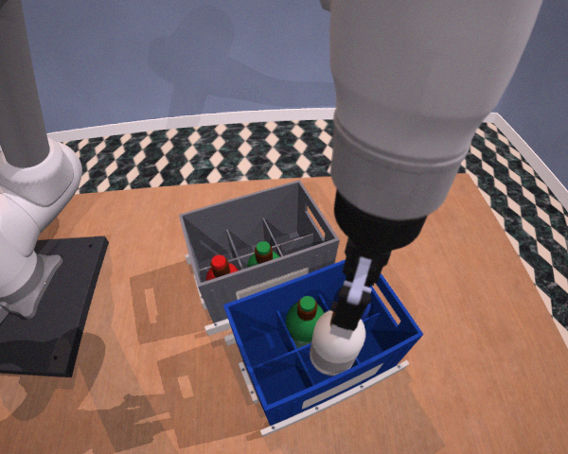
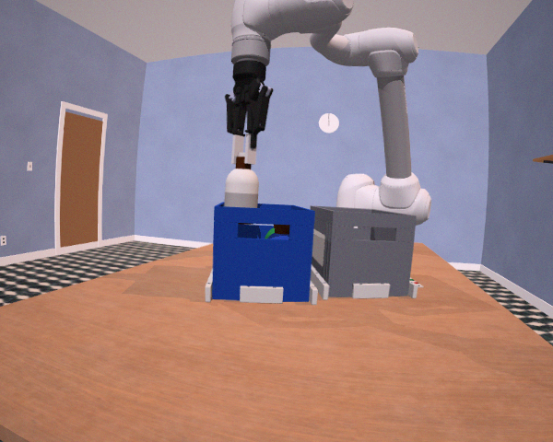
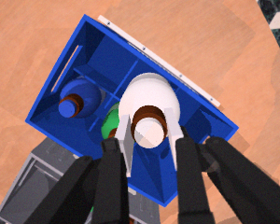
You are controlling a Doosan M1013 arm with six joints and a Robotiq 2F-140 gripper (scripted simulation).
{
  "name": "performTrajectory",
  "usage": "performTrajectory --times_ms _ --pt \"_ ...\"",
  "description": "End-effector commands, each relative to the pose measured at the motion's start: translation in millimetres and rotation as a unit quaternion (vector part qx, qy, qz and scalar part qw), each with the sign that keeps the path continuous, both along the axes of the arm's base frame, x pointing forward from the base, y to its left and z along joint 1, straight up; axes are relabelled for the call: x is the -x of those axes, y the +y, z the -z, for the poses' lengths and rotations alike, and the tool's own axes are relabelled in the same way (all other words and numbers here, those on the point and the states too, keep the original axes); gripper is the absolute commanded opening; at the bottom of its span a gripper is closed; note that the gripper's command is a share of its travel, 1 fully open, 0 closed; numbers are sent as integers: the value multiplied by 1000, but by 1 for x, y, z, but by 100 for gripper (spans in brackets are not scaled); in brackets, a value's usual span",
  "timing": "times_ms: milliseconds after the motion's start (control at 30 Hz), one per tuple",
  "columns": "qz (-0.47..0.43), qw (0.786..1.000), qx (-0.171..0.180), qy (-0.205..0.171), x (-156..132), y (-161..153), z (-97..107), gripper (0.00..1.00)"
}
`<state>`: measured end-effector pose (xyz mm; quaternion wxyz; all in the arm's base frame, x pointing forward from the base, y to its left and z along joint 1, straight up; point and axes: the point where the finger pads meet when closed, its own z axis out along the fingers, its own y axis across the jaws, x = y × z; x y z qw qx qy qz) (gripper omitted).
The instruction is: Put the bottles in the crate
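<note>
My gripper [image 1: 346, 323] [image 2: 243, 159] [image 3: 148, 123] is shut on the brown neck of a white-labelled bottle [image 1: 335, 349] [image 2: 241, 188] [image 3: 149, 95]. It holds the bottle upright, with its lower part still inside a front cell of the blue crate [image 1: 293, 405] [image 2: 263, 266] [image 3: 49, 100]. A green bottle [image 1: 301, 323] [image 3: 111, 122] stands in the blue crate. A blue bottle [image 3: 79, 100] also stands there; the arm hides it in the top view. The grey crate [image 1: 216, 293] [image 2: 362, 257] [image 3: 42, 159] holds a red bottle [image 1: 220, 267] and a green bottle [image 1: 262, 253].
The two crates stand side by side on the wooden table, with small white stops at their feet. The pick list [image 2: 419, 285] shows only as a sliver beside the grey crate. The robot base plate [image 1: 29, 303] is at the table's left.
</note>
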<state>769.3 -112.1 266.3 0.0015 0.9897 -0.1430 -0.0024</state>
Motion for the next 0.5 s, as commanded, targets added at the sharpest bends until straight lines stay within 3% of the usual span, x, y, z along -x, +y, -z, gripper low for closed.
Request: performTrajectory --times_ms 0,467 --pt "0 1000 0 0 0 0 -6 0" --pt "0 1000 0 0 0 0 -26 0"
